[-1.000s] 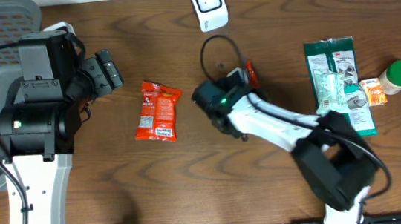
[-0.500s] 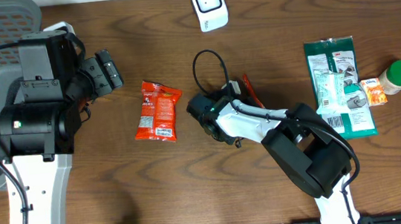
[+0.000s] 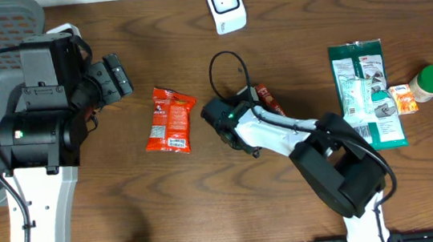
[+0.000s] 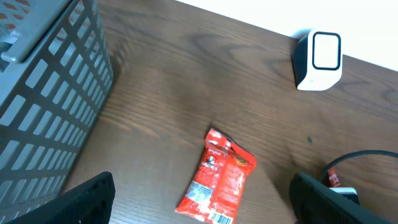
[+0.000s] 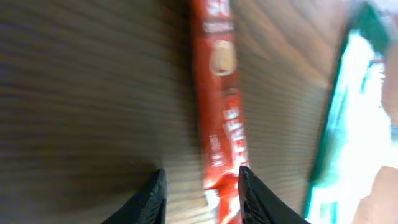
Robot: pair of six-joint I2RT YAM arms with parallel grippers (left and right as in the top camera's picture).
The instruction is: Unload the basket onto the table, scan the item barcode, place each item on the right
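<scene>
The brown wooden worktop (image 3: 176, 198) fills the overhead view. At its left edge stands the bulky left arm (image 3: 36, 132), next to a grey mesh basket (image 4: 43, 93) in the upper left corner. The left gripper (image 3: 117, 75) has its jaws spread wide and holds nothing. The right arm (image 3: 316, 147) reaches from the lower right toward the middle of the frame. There the right gripper (image 5: 203, 186) has its fingers narrowly apart on either side of a slim red stick packet (image 5: 217, 93), which lies flat on the wood just right of centre. A green and white packet (image 3: 365, 93) lies at the right. A red snack bag (image 3: 171, 119) lies left of centre. The white scanner (image 3: 224, 6) stands at the top centre, well apart from the stick packet. A green-capped bottle (image 3: 428, 83) lies at the far right, with a small orange box (image 3: 404, 99) just beside it.
</scene>
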